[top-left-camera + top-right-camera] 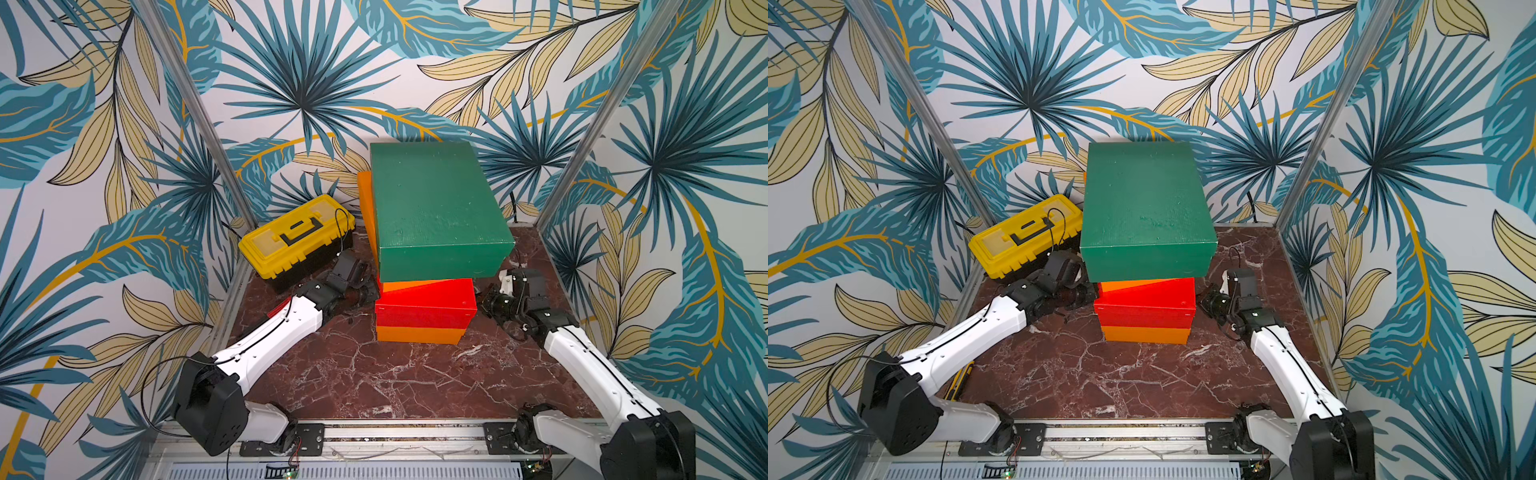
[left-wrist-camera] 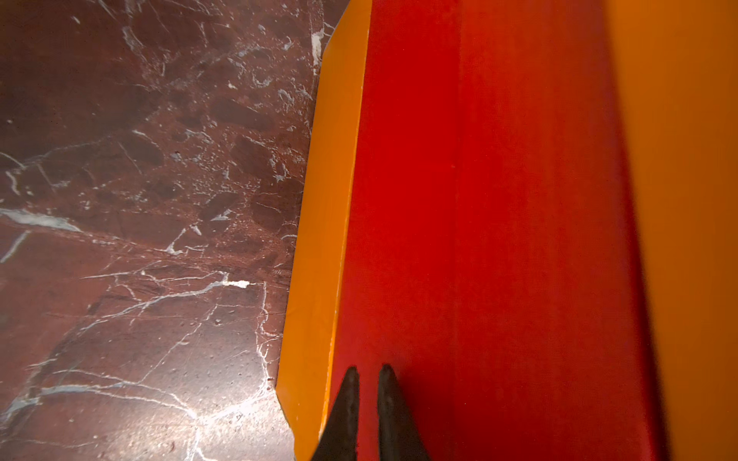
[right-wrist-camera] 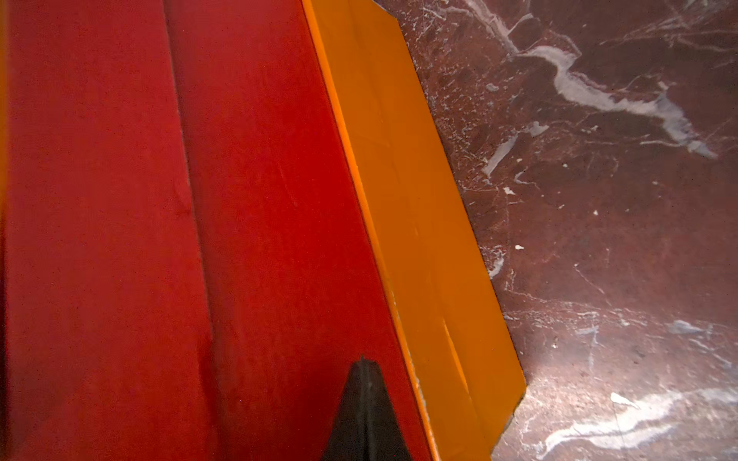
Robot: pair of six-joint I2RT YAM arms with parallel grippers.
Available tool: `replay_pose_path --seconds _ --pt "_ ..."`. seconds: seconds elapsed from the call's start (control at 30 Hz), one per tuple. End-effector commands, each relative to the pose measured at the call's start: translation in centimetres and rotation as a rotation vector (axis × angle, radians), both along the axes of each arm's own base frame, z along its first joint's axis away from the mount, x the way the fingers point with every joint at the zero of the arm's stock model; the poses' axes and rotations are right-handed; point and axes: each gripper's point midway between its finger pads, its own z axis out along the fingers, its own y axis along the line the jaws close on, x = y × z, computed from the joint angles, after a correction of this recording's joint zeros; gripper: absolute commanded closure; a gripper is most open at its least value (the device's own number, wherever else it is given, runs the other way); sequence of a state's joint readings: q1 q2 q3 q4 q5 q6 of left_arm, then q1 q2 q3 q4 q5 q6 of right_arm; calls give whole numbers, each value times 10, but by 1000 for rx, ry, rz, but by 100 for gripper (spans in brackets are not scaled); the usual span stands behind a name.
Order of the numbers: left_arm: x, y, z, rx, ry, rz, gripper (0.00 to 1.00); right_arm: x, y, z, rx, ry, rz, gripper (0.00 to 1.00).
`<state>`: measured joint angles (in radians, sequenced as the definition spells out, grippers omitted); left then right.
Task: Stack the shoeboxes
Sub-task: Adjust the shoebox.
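Four shoeboxes stand in one uneven stack in both top views. A dark green box (image 1: 436,208) (image 1: 1144,208) is on top, over an orange box (image 1: 365,199), a red box (image 1: 426,307) (image 1: 1144,303) and a bottom orange box (image 1: 417,334) (image 1: 1144,334). My left gripper (image 1: 372,291) (image 2: 369,373) points at the red box's (image 2: 479,199) left side, its fingers a narrow gap apart with nothing between them. My right gripper (image 1: 484,301) (image 3: 365,361) is shut, its tip against the red box's (image 3: 259,199) right side, just above the bottom orange box (image 3: 419,199).
A yellow toolbox (image 1: 297,237) (image 1: 1025,237) with a black handle sits at the back left, close behind my left wrist. The dark red marble table (image 1: 374,374) stretches in front of the stack. Leaf-patterned walls and metal posts (image 1: 199,124) close in the sides and back.
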<state>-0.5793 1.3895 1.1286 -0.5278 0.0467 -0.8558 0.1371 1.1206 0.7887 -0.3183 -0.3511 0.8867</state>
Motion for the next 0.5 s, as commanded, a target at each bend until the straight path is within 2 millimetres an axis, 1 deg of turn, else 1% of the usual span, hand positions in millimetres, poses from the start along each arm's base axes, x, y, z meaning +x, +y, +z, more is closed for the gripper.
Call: replay_pose_path --seconds 0.0,0.1,0.23,0.3,0.4,0.47 --pt "-7 -46 32 -155 -71 -129 84 -11 21 -5 29 11 97 98" --pt "-4 -40 30 -149 -72 -111 84 -11 21 -6 31 15 97 98" --pt "-1 -41 41 -164 -90 -118 86 -12 21 -8 28 18 99 98" --pt "-1 -43 49 -176 -104 -125 89 -13 21 -8 26 19 99 98" --pt "-3 -42 58 -182 -121 -129 98 -13 20 -8 21 15 98 98" --pt "-5 -38 63 -175 -130 -125 100 -12 20 -8 20 13 99 98"
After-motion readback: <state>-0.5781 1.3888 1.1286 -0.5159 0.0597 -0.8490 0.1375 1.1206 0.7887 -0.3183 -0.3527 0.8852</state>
